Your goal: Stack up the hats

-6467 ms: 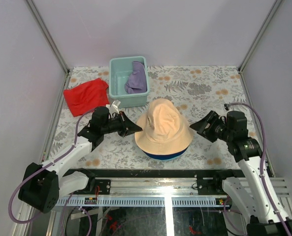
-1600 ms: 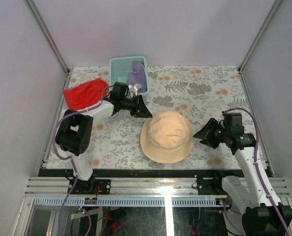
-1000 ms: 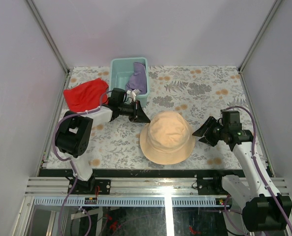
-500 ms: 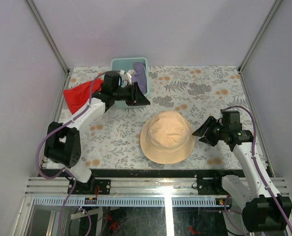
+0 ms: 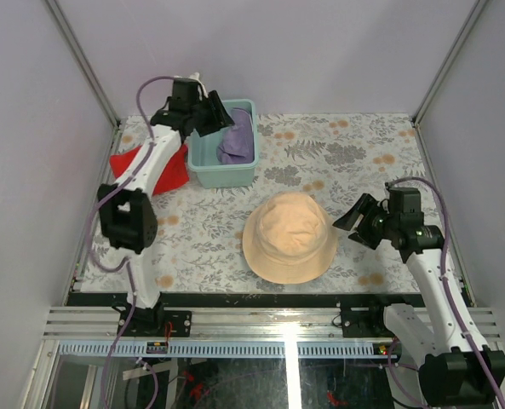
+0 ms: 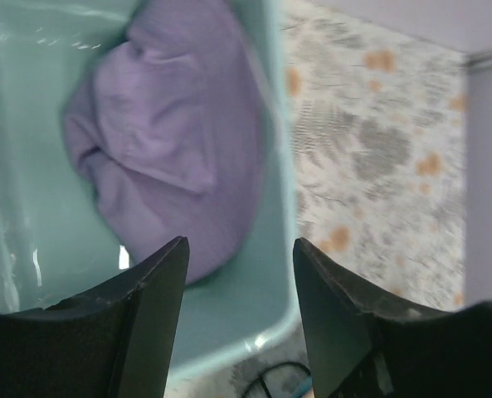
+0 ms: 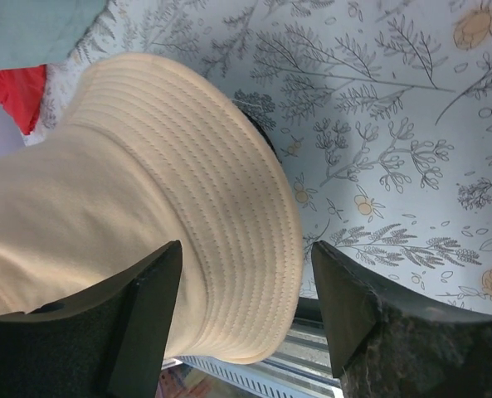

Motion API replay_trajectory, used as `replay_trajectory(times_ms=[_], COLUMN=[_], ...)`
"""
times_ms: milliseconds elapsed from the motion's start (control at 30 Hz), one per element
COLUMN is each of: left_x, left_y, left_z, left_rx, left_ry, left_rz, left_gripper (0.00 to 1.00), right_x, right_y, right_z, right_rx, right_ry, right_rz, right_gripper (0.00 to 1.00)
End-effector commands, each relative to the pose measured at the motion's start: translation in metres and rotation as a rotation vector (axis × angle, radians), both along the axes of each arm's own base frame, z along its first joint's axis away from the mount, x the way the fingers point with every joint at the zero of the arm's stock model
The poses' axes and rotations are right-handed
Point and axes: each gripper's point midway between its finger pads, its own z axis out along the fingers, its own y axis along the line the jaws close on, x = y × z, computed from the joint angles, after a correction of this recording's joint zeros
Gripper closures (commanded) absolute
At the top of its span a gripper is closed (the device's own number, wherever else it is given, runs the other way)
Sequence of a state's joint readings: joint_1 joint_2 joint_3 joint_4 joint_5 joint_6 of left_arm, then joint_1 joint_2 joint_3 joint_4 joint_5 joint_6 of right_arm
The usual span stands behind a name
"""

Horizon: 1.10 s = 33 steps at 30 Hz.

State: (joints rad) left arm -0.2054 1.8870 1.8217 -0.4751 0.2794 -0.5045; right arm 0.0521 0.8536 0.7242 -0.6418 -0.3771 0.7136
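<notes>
Top view: lavender hat (image 5: 237,143) lies crumpled in the pale-teal bin (image 5: 222,175), upper left of frame, bunched against the bin's right wall, long axis approx top-to-bottom. Left gripper (image 5: 215,113) hovers over the bin's upper-left corner, arm stretched far up the frame, so the hat sits just right of and below the tool; this arm is much the nearer. Tan hat (image 5: 289,234) sits crown-up at lower centre, well apart from the bin. Right gripper (image 5: 352,217) is near its right brim, not touching, forearm running to the lower right. Red cloth (image 5: 174,167) is left of the bin. Left wrist view: hat fills upper-left to centre, straight ahead of the tool and a bit left of its centreline. Fingers (image 6: 156,286) are spread w/ a clear gap, nothing held, no contact yet. Judged next: drop in and pinch the fabric. Right wrist view: fingers (image 7: 146,315) are spread and empty, w/ the tan brim showing in the gap beyond them. A dark sliver shows under the brim; can't tell what.
</notes>
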Motion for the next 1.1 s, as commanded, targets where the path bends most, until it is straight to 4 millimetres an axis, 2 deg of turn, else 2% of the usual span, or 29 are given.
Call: replay_trajectory(times_ms=[0,167,367,567,800,1067], left_x=[0.024,0.058,0.079,0.097,0.105,0.105], left_y=[0.024,0.025,0.033,0.040,0.036,0.048], left_z=[-0.085,-0.108,-0.142,-0.159,-0.186,-0.207], left_rx=[0.161,0.177,0.210,0.248,0.262,0.337], left_ry=[0.211,0.219,0.238,0.198,0.215,0.245], left_rz=[0.112,0.161,0.207,0.235,0.187,0.203], left_gripper=[0.47,0.47,0.47,0.44,0.41,0.37], right_x=[0.011,0.011,0.014,0.019,0.026,0.034], right_y=[-0.007,-0.012,-0.018,-0.022,-0.026,-0.029], right_z=[0.032,0.038,0.041,0.042,0.043,0.046], right_rx=[-0.045,-0.070,-0.095,-0.112,-0.118,-0.132], right_ry=[-0.113,-0.130,-0.135,-0.135,-0.134,-0.130], right_rz=[-0.002,-0.024,-0.053,-0.077,-0.107,-0.121], right_gripper=[0.28,0.27,0.27,0.27,0.27,0.27])
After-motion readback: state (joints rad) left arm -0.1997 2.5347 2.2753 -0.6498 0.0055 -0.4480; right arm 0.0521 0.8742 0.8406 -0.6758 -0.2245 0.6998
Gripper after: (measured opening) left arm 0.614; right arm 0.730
